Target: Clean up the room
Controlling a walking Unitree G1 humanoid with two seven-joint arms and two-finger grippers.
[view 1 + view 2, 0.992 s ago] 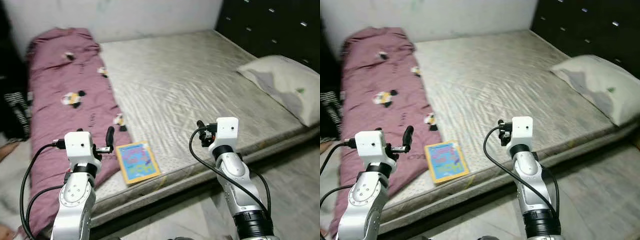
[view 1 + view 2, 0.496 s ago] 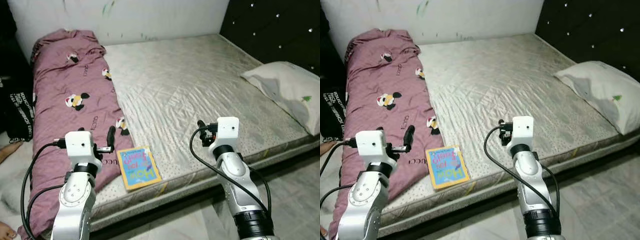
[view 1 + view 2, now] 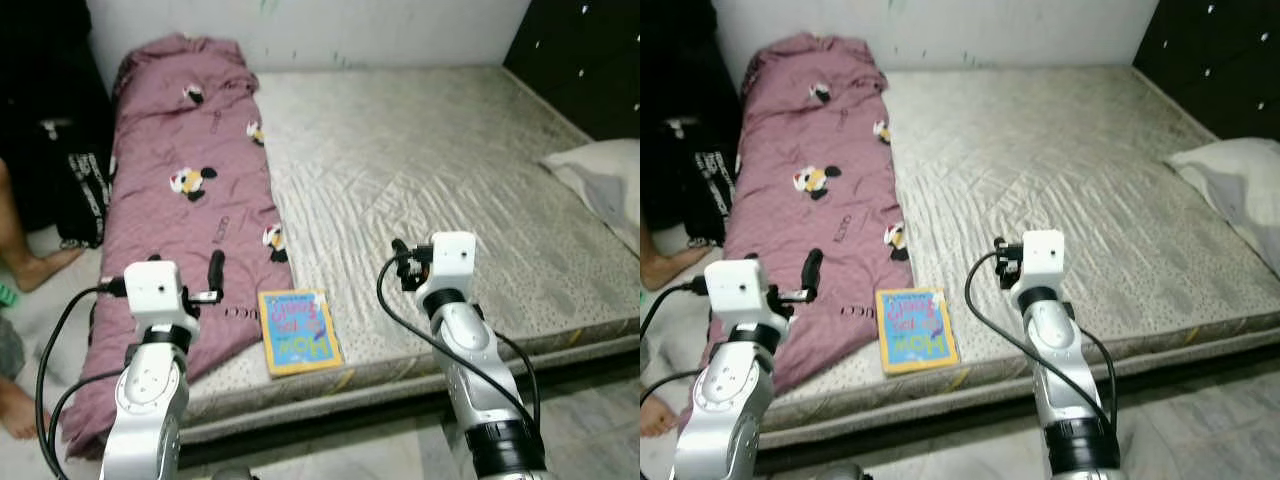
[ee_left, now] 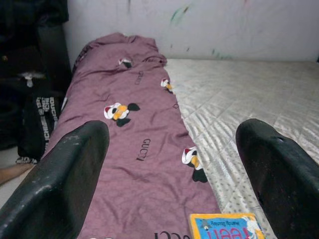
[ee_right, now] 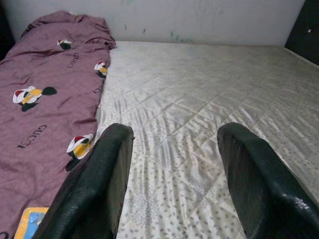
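A yellow and blue picture book (image 3: pixel 298 330) lies flat near the front edge of the bare grey mattress (image 3: pixel 430 170). Just left of it, a purple blanket with cartoon mouse prints (image 3: pixel 190 190) runs along the mattress's left side. My left gripper (image 3: pixel 214 272) hovers open over the blanket's near end, left of the book (image 4: pixel 227 226). My right gripper (image 3: pixel 400 252) hovers open above the mattress, right of the book, with nothing between its fingers (image 5: pixel 104 174).
A white pillow (image 3: pixel 600 180) lies at the right edge of the bed, by the dark headboard (image 3: pixel 590 60). At the far left are a person's bare leg and foot (image 3: pixel 28 262) and a black bag (image 3: pixel 80 185). Grey floor runs along the bed's front.
The camera has swung left, so the bed sits further right in the picture and the person's leg has come into view. Both arms hold the same pose.
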